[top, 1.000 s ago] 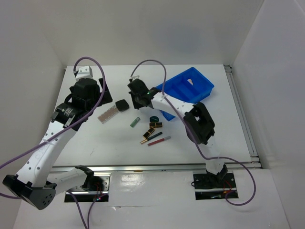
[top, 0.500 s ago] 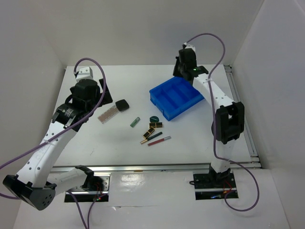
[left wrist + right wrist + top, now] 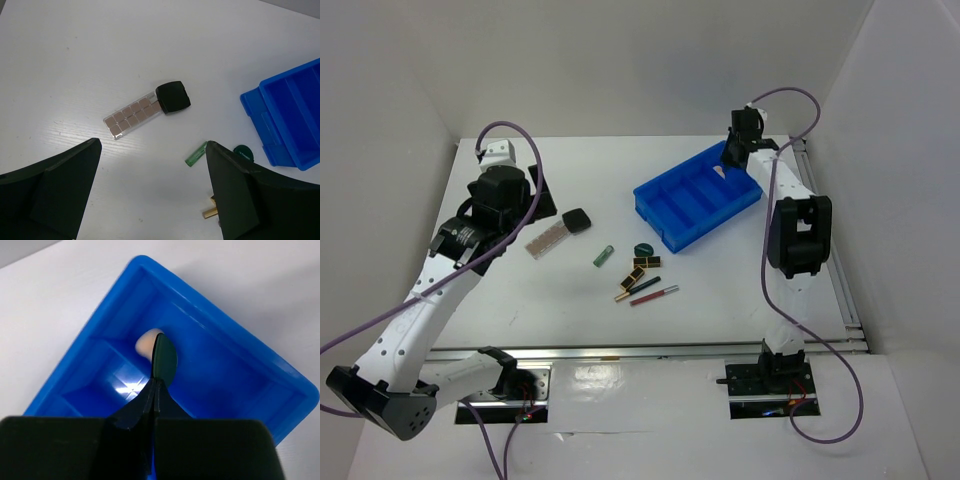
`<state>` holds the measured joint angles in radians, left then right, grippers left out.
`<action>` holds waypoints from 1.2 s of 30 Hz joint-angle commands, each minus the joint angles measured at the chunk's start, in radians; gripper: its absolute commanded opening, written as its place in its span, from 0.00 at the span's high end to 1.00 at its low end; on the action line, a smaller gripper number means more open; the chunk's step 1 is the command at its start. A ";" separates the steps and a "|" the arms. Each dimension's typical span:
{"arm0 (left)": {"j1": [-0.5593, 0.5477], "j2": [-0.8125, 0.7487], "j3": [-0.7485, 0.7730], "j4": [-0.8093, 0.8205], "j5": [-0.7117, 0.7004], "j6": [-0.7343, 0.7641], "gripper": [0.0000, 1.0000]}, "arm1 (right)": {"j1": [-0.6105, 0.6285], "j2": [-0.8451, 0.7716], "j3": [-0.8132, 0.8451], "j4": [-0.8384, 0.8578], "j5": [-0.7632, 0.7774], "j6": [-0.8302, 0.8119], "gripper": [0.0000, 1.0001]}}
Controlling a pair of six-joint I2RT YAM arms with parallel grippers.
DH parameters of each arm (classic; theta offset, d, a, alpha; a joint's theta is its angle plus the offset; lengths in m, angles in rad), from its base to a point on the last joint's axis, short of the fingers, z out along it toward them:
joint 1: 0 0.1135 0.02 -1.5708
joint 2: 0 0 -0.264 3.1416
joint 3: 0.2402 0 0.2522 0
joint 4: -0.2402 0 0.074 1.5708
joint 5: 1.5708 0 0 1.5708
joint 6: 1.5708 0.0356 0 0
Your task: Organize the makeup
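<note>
White table [image 3: 570, 300] with blue tray [image 3: 685, 205] at its far right. Left gripper [image 3: 152, 147] hangs wide open and empty above the black compact [image 3: 173, 97] and pinkish strip [image 3: 132, 117]. The green tube [image 3: 196, 154], round jar [image 3: 243, 151], lipsticks [image 3: 642, 268] and pencils [image 3: 653, 293] lie loose mid-table, outside the tray. Right gripper [image 3: 156, 380], jaws closed, appears to pinch a green sponge [image 3: 165, 359] over a tray compartment, just beside a beige sponge [image 3: 145, 342] lying in it. Judged step: drop-off. Lower below the rim, clear of the divider, then open slowly so the springy sponge stays put
</note>
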<state>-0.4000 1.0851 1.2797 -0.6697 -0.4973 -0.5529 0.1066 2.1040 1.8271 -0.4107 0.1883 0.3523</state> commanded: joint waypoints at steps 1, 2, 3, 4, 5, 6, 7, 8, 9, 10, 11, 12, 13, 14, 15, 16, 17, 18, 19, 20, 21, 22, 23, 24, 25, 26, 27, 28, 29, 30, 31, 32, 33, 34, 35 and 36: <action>-0.002 0.001 -0.005 0.035 0.008 0.010 0.00 | -0.013 0.004 0.040 0.003 0.071 0.001 1.00; -0.002 0.001 -0.005 0.035 0.017 0.010 0.00 | -0.013 0.013 0.029 0.015 0.071 0.001 1.00; -0.002 0.001 -0.005 0.035 0.017 0.010 0.00 | -0.022 0.013 0.029 0.015 0.060 0.001 0.91; -0.002 0.001 -0.005 0.035 0.017 0.010 0.00 | -0.022 0.027 0.038 0.015 0.060 0.001 0.76; -0.002 0.001 -0.005 0.035 0.026 0.010 0.00 | -0.022 0.027 0.066 0.006 0.060 0.001 0.58; -0.002 0.001 -0.005 0.035 0.026 0.010 0.00 | -0.022 0.042 0.083 -0.020 0.051 0.001 0.47; -0.002 0.001 -0.005 0.035 0.026 0.010 0.00 | -0.022 0.042 0.093 -0.033 0.051 0.001 0.34; -0.002 0.001 -0.005 0.035 0.026 0.010 0.00 | -0.022 0.042 0.093 -0.033 0.060 0.001 0.28; -0.002 0.001 -0.005 0.035 0.026 0.021 0.00 | -0.009 0.009 0.080 -0.033 0.060 0.001 0.27; -0.002 0.001 -0.005 0.035 0.026 0.021 0.00 | -0.008 -0.013 0.066 -0.022 0.071 0.001 0.27; -0.002 -0.008 -0.005 0.024 0.026 0.021 0.00 | 0.005 -0.039 0.048 -0.011 0.071 0.001 0.27; -0.002 -0.008 -0.005 0.024 0.014 0.030 0.00 | 0.024 -0.068 0.002 -0.001 0.071 -0.009 0.28; -0.002 -0.008 -0.005 0.024 0.014 0.030 0.00 | 0.036 -0.134 -0.027 0.024 0.080 -0.009 0.28; -0.002 -0.019 -0.005 0.024 0.000 0.039 0.00 | 0.071 -0.169 -0.058 0.036 0.091 -0.009 0.31; -0.002 -0.019 -0.005 0.024 -0.013 0.039 0.00 | 0.093 -0.203 -0.089 0.045 0.091 -0.021 0.46; -0.002 -0.028 -0.005 0.024 -0.014 0.050 0.00 | 0.117 -0.276 -0.162 0.073 0.070 -0.021 0.57; -0.002 -0.028 -0.005 0.024 -0.014 0.050 0.00 | 0.148 -0.309 -0.199 0.085 0.051 -0.038 0.66; -0.002 -0.028 -0.005 0.035 -0.026 0.059 0.00 | 0.215 -0.338 -0.237 0.098 0.034 -0.050 0.74; -0.002 -0.028 -0.014 0.035 -0.026 0.059 0.00 | 0.246 -0.381 -0.312 0.128 -0.042 -0.065 0.85; -0.002 -0.019 -0.014 0.035 -0.026 0.059 0.00 | 0.278 -0.394 -0.343 0.139 -0.090 -0.084 0.86; -0.002 -0.010 -0.014 0.035 -0.036 0.059 0.00 | 0.342 -0.394 -0.371 0.148 -0.116 -0.096 0.87; -0.002 -0.010 -0.014 0.035 -0.037 0.059 0.00 | 0.370 -0.394 -0.388 0.126 -0.136 -0.096 0.87; -0.002 0.004 -0.014 0.035 -0.037 0.059 0.00 | 0.399 -0.372 -0.388 0.100 -0.145 -0.096 0.87; -0.002 0.004 -0.014 0.024 -0.037 0.050 0.00 | 0.448 -0.352 -0.388 0.069 -0.145 -0.096 0.84; -0.002 0.013 -0.014 0.024 -0.037 0.050 0.00 | 0.476 -0.314 -0.376 0.018 -0.135 -0.096 0.81; -0.002 0.013 -0.014 0.024 -0.037 0.050 0.00 | 0.504 -0.299 -0.376 0.004 -0.135 -0.105 0.69; -0.002 0.013 -0.005 0.024 -0.037 0.050 0.00 | 0.556 -0.283 -0.376 -0.010 -0.115 -0.114 0.65; -0.002 0.013 -0.005 0.024 -0.037 0.050 0.00 | 0.577 -0.270 -0.376 -0.023 -0.099 -0.115 0.65; -0.002 0.004 -0.005 0.033 -0.037 0.050 0.00 | 0.593 -0.242 -0.376 -0.036 -0.108 -0.127 0.59; -0.002 0.004 -0.005 0.033 -0.037 0.050 0.00 | 0.604 -0.230 -0.376 -0.036 -0.108 -0.127 0.56; -0.002 0.004 -0.014 0.033 -0.027 0.050 0.00 | 0.617 -0.216 -0.376 -0.046 -0.127 -0.127 0.54; -0.002 0.004 -0.014 0.033 -0.027 0.041 0.00 | 0.617 -0.188 -0.376 -0.062 -0.136 -0.115 0.52; -0.002 0.004 -0.014 0.033 -0.027 0.041 0.00 | 0.627 -0.176 -0.365 -0.062 -0.136 -0.115 0.52; -0.002 -0.005 -0.023 0.033 -0.027 0.041 0.00 | 0.627 -0.167 -0.365 -0.072 -0.122 -0.102 0.52; -0.002 -0.005 -0.023 0.033 -0.027 0.041 0.00 | 0.627 -0.145 -0.356 -0.073 -0.106 -0.102 0.52; -0.002 -0.005 -0.023 0.033 -0.027 0.041 0.00 | 0.627 -0.135 -0.356 -0.085 -0.105 -0.102 0.52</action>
<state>-0.4000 1.0996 1.2690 -0.6651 -0.5121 -0.5228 0.7376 1.9575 1.4525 -0.4519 0.0624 0.2451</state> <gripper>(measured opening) 1.001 0.475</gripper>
